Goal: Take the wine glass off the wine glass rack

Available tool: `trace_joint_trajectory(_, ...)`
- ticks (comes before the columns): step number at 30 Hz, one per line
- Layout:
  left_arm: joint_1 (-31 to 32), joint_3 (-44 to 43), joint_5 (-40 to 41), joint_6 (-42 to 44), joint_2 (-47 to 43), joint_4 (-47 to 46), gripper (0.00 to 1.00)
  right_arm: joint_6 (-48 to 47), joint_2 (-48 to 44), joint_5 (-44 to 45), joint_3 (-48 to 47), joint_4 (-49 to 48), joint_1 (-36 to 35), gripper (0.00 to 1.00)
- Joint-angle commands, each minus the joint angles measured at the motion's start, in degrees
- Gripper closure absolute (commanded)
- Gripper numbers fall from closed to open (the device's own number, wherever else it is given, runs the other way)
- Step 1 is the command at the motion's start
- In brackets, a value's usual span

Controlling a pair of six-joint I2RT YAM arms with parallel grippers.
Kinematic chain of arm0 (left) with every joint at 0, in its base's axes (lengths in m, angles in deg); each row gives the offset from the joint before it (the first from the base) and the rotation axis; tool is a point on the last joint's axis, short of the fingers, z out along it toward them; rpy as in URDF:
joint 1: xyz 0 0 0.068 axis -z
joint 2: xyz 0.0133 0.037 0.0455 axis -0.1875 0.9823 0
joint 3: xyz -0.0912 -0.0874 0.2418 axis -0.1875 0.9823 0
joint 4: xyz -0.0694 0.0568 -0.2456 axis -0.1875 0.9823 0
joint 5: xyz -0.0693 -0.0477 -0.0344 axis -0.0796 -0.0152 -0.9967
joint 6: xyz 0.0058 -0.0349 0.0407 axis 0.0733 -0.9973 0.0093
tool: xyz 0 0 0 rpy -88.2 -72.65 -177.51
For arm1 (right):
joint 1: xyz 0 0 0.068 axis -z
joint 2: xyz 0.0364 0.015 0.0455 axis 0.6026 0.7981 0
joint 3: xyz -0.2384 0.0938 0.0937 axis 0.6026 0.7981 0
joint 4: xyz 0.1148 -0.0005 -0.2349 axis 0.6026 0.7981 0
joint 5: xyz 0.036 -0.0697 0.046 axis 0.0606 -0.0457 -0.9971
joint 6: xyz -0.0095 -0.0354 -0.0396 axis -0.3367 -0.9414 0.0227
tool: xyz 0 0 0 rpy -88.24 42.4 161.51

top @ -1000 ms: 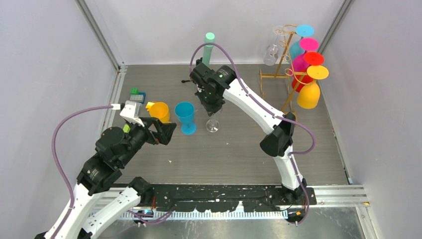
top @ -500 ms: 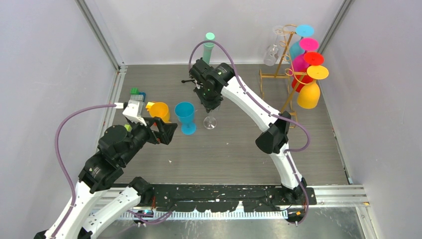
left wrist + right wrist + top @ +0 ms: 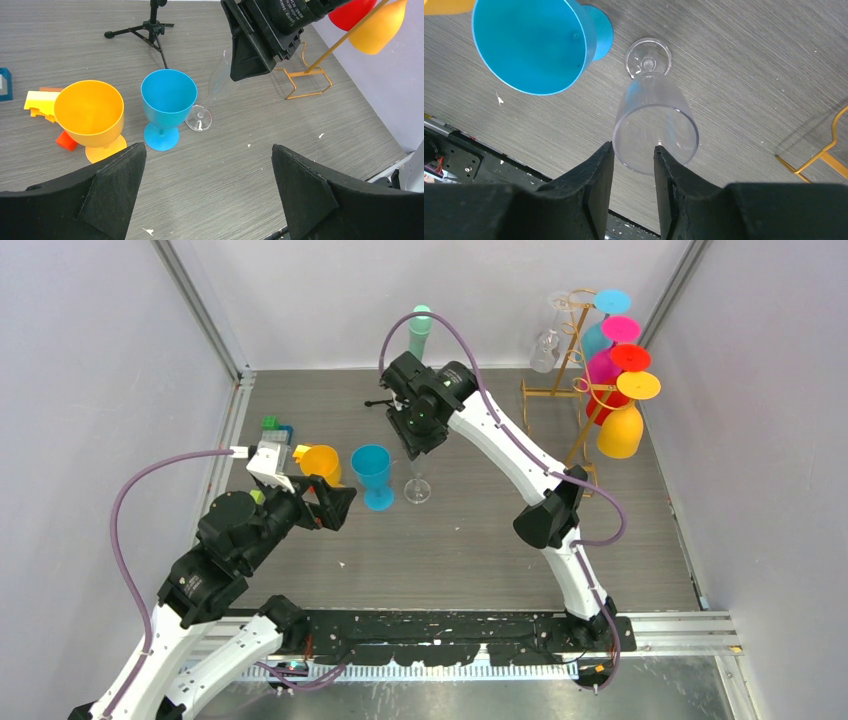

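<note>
**Clear glass down on the table**

The wine glass (image 3: 655, 125) stands upright on the table (image 3: 480, 540), just beside a blue goblet (image 3: 372, 470) and well apart from the gold rack (image 3: 575, 390). The right claw (image 3: 633, 146) straddles its rim, fingers parted. The left claw (image 3: 207, 147) gapes wide, holding nothing.

Robot lab, white-walled cell (image 3: 90, 390), aluminium framing (image 3: 200, 310)

Wine glass (image 3: 655, 125): clear, stemmed, standing on its foot mid-counter (image 3: 460, 540), mouth up, well apart from the rack.

Wine glass rack (image 3: 548, 392): thin gold wire, upright at the far right corner (hanging glasses (image 3: 620, 430) upside down on it, one clear, others coloured).
</note>
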Motion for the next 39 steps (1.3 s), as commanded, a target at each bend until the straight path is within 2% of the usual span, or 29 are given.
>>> trace_joint_trajectory(1,0.2,-1.1,1.4,0.7,0.1,-0.6,0.0,-0.6,-5.4,2.5,-2.5,-2.7,0.0,0.59)
trace_joint_trajectory(10,0.1,-1.6,3.3,0.9,-0.1,-1.6,0.0,0.8,-13.9,4.9,-1.4,-10.1,0.0,0.58)
trace_joint_trajectory(18,0.1,-1.3,3.8,0.8,0.3,-2.4,0.0,-1.3,-22.1,21.1,1.4,-14.3,2.2,0.53)
trace_joint_trajectory(25,0.1,-1.3,3.3,0.8,1.9,-3.2,0.0,-3.2,-25.0,25.2,0.9,-17.2,12.7,0.44)
trace_joint_trajectory(31,0.2,-1.1,2.8,0.3,2.5,-3.1,0.0,-3.5,-26.6,25.6,-1.8,-19.7,22.3,0.44)
trace_joint_trajectory(33,0.2,-0.9,2.5,0.0,2.4,-3.3,0.0,-2.8,-28.7,24.2,-1.0,-19.3,26.0,0.43)
trace_joint_trajectory(35,0.2,-0.7,2.1,-0.1,2.3,-3.5,0.0,-1.1,-31.1,21.7,0.4,-17.4,33.1,0.41)
trace_joint_trajectory(39,0.1,-0.2,1.5,-0.2,2.3,-4.2,0.0,3.5,-38.6,10.4,8.5,-16.5,45.7,0.36)
